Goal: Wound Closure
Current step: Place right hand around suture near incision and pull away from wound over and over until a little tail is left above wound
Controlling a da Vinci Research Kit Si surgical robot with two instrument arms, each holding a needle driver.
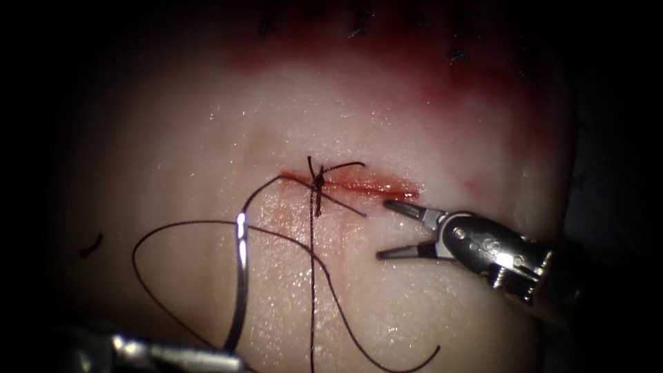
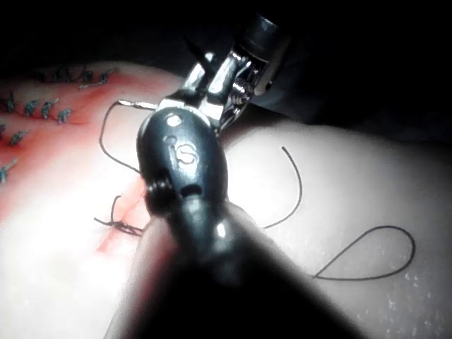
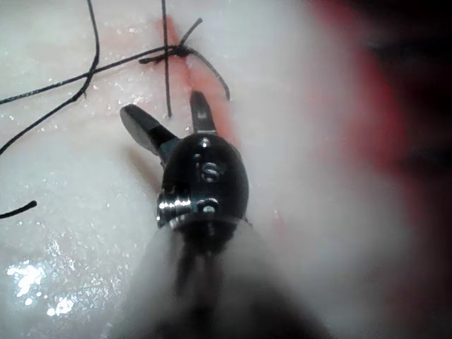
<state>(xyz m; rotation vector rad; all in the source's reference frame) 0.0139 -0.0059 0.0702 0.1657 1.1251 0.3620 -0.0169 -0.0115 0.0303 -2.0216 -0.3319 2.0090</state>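
Needle (image 1: pixel 240 276) held by L end effector (image 1: pixel 231 359); R end effector (image 1: pixel 388 229) wide, empty, beside cut (image 1: pixel 359 184).

Glossy metal needle (image 1: pixel 240 276) and right tool (image 1: pixel 400 230), matt dark thread (image 1: pixel 173 224), wet glistening tissue (image 1: pixel 414 304).

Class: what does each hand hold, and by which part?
Left hand: curved steel needle, by its lower end; upper end short of the cut's left end, tip unclear. Right hand: open, nothing.
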